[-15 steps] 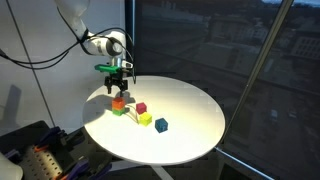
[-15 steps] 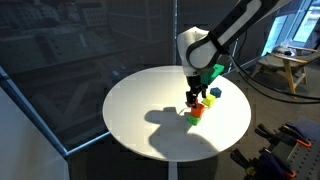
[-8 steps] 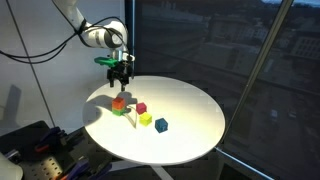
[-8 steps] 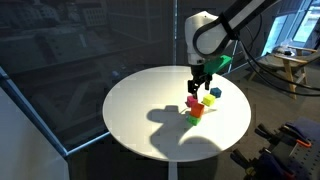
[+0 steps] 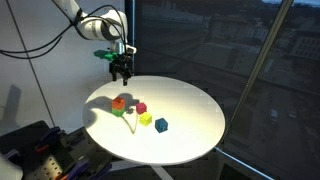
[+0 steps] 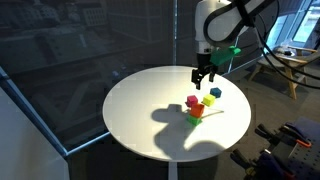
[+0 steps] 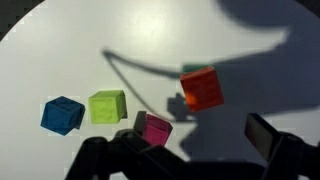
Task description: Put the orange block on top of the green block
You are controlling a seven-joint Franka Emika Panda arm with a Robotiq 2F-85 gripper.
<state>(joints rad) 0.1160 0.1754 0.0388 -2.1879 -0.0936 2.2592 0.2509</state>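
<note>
The orange block (image 5: 118, 101) sits on top of the green block (image 5: 120, 111) on the round white table, seen in both exterior views (image 6: 197, 110). In the wrist view the orange block (image 7: 201, 88) covers the green block, which shows only as a thin green edge (image 7: 191, 69). My gripper (image 5: 121, 70) hangs open and empty well above the stack, also in the exterior view (image 6: 204, 76). In the wrist view its two fingers (image 7: 195, 133) are spread with nothing between them.
A magenta cube (image 7: 156, 128), a yellow cube (image 7: 107, 105) and a dark blue cube (image 7: 62, 114) lie loose beside the stack on the white table (image 5: 190, 105). Dark windows stand behind the table. Equipment stands at the floor edges.
My gripper has risen straight up from the stack, open. The orange block stays on the green block.
</note>
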